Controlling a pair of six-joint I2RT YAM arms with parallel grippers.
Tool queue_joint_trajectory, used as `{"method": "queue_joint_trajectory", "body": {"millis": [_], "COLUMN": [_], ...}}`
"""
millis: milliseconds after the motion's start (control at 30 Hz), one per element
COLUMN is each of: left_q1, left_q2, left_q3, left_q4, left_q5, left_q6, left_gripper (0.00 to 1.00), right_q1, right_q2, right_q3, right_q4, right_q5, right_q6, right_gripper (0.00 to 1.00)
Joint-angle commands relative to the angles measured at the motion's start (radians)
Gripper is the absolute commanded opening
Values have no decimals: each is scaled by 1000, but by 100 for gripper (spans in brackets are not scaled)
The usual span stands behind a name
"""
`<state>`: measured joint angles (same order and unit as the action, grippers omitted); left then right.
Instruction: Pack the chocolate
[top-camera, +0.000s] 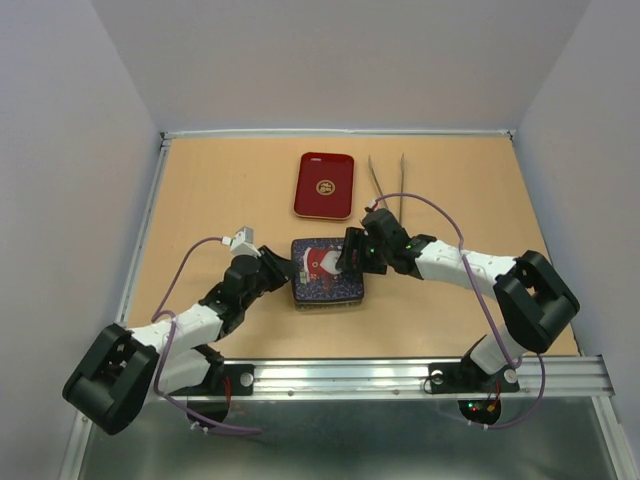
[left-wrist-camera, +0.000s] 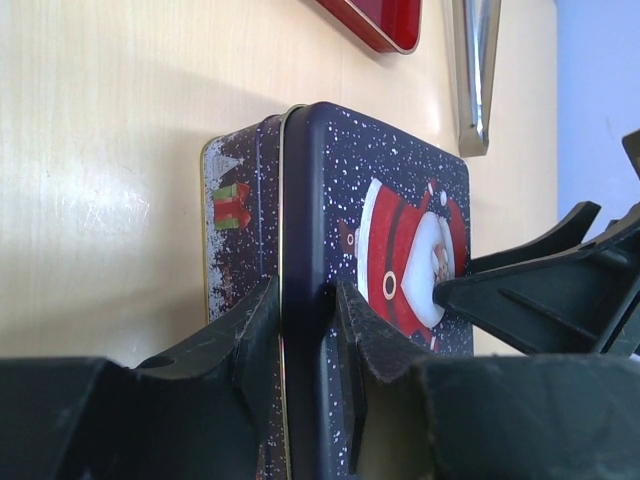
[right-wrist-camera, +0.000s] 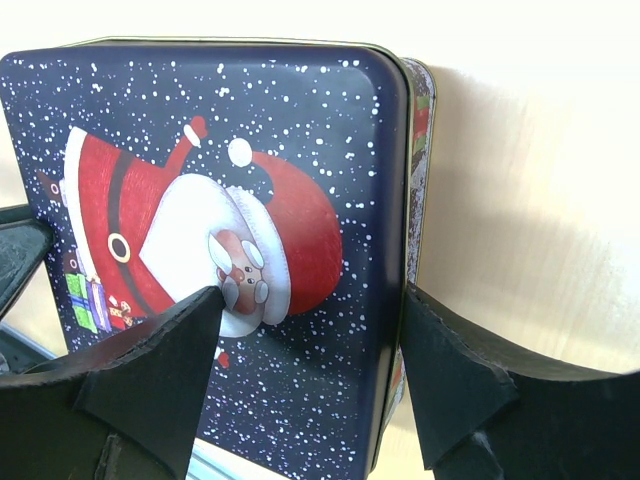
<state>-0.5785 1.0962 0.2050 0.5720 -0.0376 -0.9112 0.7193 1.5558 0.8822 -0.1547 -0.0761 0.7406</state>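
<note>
A dark blue tin (top-camera: 325, 298) sits near the middle of the table (top-camera: 220, 200), a little nearer the near edge than the far one. Its lid (top-camera: 320, 268), printed with a Santa in falling snow, is on. No chocolate shows in any view, and with the lid on nothing inside the tin can be seen.

The left gripper (left-wrist-camera: 305, 290) comes in at the tin's left edge. Its jaws stand only a narrow way apart and pinch the rim of the lid. One finger (left-wrist-camera: 255, 335) lies against the tin's side wall, and the other finger rests on the lid's top face.

The right gripper (right-wrist-camera: 312, 298) meets the tin at its right edge, with its jaws spread wide. One finger (right-wrist-camera: 160, 370) lies over the lid with its tip on the Santa picture. The other finger hangs just beside the tin's outer wall, above the bare table. Whether these fingers press on the tin cannot be told.

Towards the far edge, well apart from the tin, a red tray (top-camera: 325, 185) with a gold emblem lies flat. Just to its right lie long metal tweezers (left-wrist-camera: 473, 90), their open ends towards the far edge.
</note>
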Motion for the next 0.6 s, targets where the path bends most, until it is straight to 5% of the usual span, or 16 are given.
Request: {"method": "queue_joint_trajectory", "body": {"millis": [0, 167, 367, 567], "left_q1": [-32, -32, -32, -34], "left_q2": [44, -21, -110, -147], "left_q3": [4, -7, 0, 17], "left_q4": [-224, -297, -353, -420], "left_q5": [-19, -42, -45, -61], "left_q6": [57, 49, 35, 43], "left_gripper": [3, 7, 25, 29], "right_q1": [19, 19, 19, 19], "right_q2": [-13, -28, -33, -42], "right_q3": [-14, -17, -17, -19], "right_q4": [3, 1, 3, 3], "right_q5": [-1, 4, 1, 6], "right_q6": [-23, -24, -23, -20], "right_gripper": [74, 74, 74, 74]}}
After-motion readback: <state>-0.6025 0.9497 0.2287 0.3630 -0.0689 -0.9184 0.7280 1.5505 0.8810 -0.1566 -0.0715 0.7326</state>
